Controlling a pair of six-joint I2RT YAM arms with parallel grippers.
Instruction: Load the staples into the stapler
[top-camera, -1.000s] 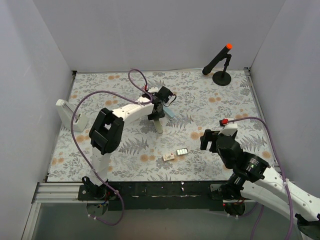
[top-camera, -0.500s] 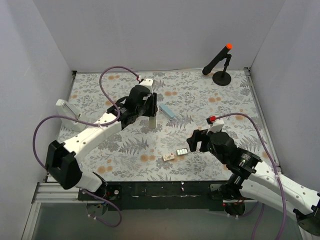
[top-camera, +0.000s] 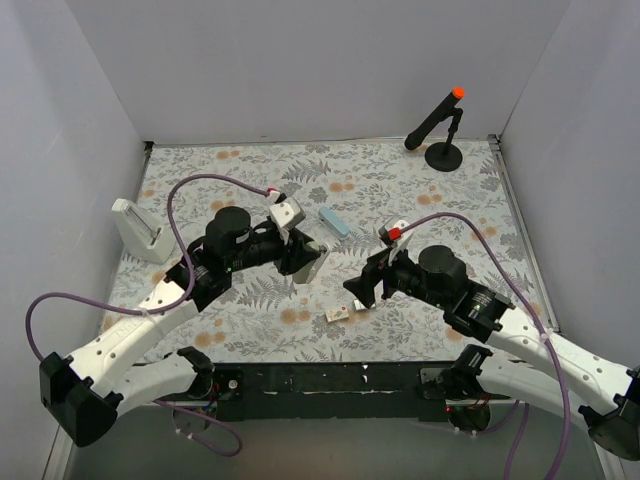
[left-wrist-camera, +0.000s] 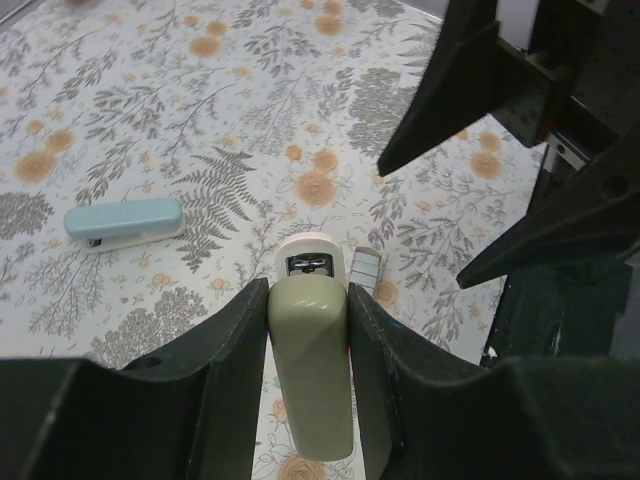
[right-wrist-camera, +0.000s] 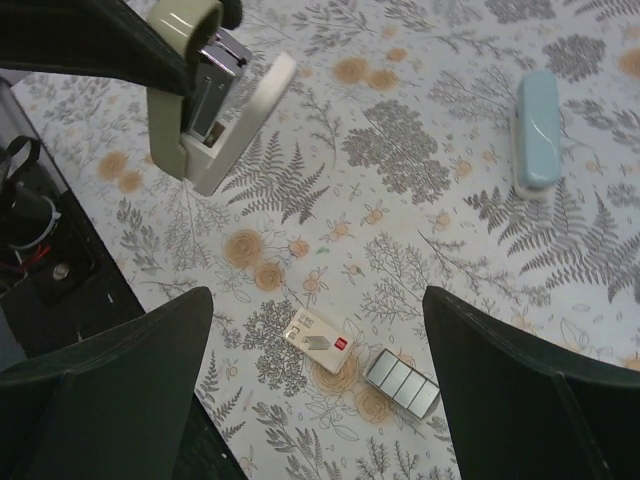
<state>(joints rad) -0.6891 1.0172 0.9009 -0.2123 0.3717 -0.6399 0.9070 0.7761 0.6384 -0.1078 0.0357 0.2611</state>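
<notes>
My left gripper (top-camera: 300, 254) is shut on an olive-green and white stapler (top-camera: 310, 262) and holds it tilted above the table. In the left wrist view the stapler (left-wrist-camera: 311, 375) sits between the fingers, its metal front end showing. In the right wrist view the stapler (right-wrist-camera: 205, 110) hangs open. The staples tray (right-wrist-camera: 402, 384) and its beige box (right-wrist-camera: 320, 341) lie side by side on the table. My right gripper (right-wrist-camera: 320, 400) is open and hovers above them. In the top view the right gripper (top-camera: 363, 287) covers the tray, and the box (top-camera: 337, 314) shows beside it. The tray (left-wrist-camera: 364, 268) lies just past the stapler's tip.
A light-blue stapler (top-camera: 335, 221) lies behind the grippers; it also shows in both wrist views (left-wrist-camera: 125, 220) (right-wrist-camera: 537, 130). A white holder (top-camera: 140, 230) stands at the left edge. A black stand with an orange tip (top-camera: 440, 120) stands at the back right.
My left arm has lifted the stapler and turned it, now tilted. My right gripper has moved left to hover over the staples.
</notes>
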